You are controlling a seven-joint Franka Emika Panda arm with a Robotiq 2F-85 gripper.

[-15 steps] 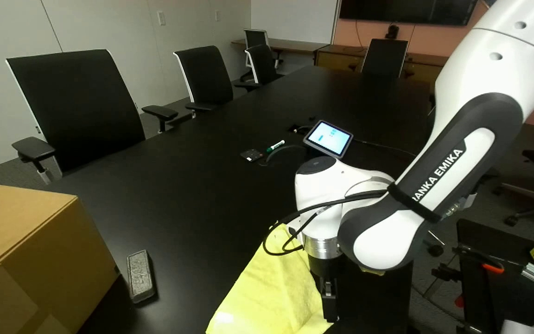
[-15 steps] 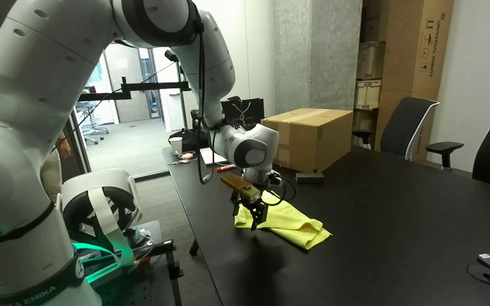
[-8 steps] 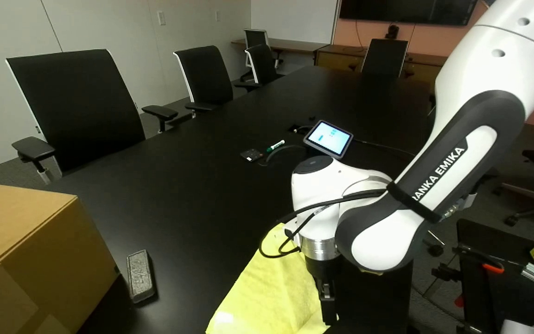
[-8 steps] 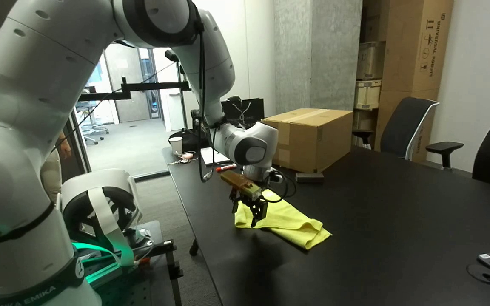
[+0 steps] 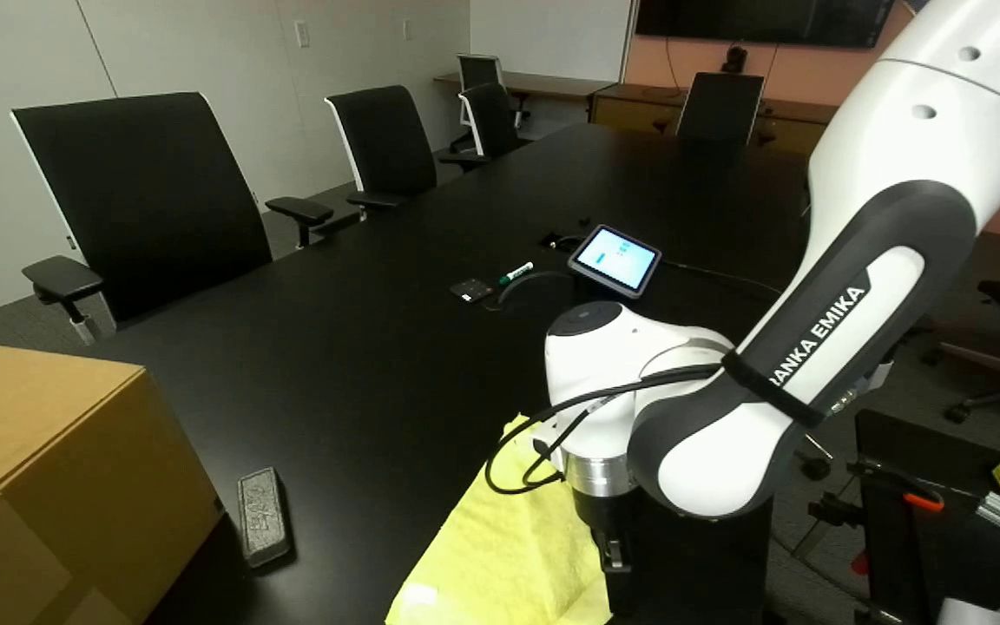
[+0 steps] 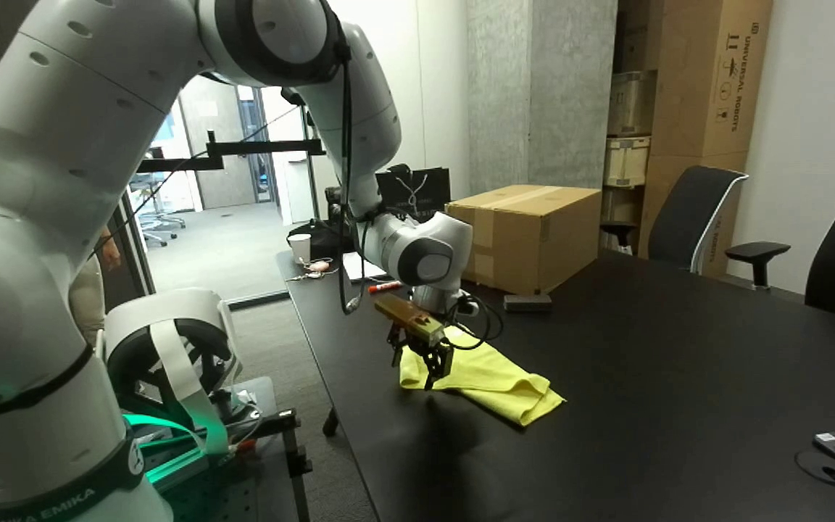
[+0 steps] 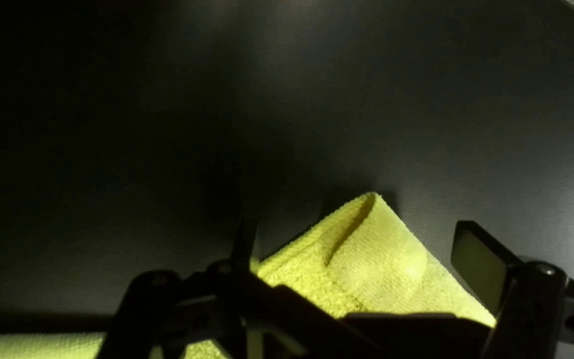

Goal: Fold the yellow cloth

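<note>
In an exterior view, passable over the bare counter (image 6: 642, 406), on the right and near sides of the yellow cloth (image 6: 501, 378). Blocked farther away by the cardboard box (image 6: 526, 239), with a low grey block (image 6: 528, 303) just beside it. In the wrist view, passable between the widely spread jaws of the claw (image 7: 359, 240), with the cloth's corner showing there.

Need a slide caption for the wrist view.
Open gripper framing a folded corner of the yellow cloth on the black table.
</note>
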